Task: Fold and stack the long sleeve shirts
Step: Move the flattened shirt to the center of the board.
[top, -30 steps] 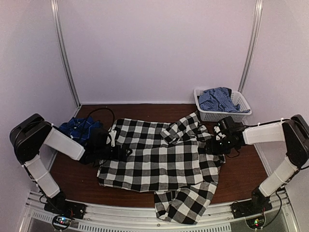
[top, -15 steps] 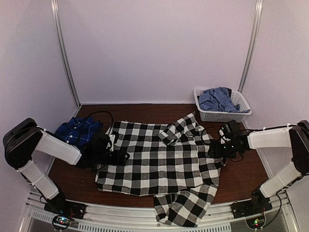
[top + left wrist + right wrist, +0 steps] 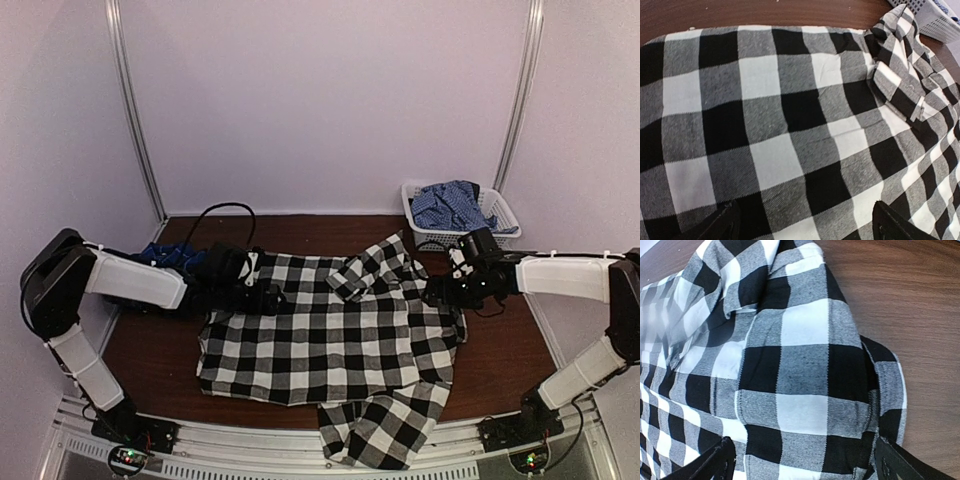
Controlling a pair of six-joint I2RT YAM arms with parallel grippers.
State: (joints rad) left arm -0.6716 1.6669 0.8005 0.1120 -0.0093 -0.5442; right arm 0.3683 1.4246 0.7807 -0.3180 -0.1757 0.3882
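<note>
Judging from the layout, the step in hand is a sideways fold of the black-and-white checked cloth shirt (image 3: pixel 330 340), which lies spread over the middle of the brown wooden table (image 3: pixel 500 365); the left fingers (image 3: pixel 724 225) are seen spread wide above its left edge, and the right fingers (image 3: pixel 715 464) are likewise parted above its right edge, with nothing pinched by either pair; the cloth is merely overhung, not held.

To do the fold well, both side hems should be taken at matching points, only the top layer being pinched; the bunched fold (image 3: pixel 365 270) toward the far right of the shirt should be smoothed first, and the sleeve (image 3: pixel 380 430) trailing over the near edge should be drawn back onto the body, so that no lump is trapped; the two edges should then be lifted together and laid level.

The long axis of the spread body is set left to right, along the near edge; which end bears the collar cannot be told with certainty.

A dark blue plaid shirt (image 3: pixel 165 256) is left at the far left corner, behind the left arm; a white slatted basket (image 3: pixel 440 238) holding blue checked cloth (image 3: pixel 450 205) stands at the far right corner.
</note>
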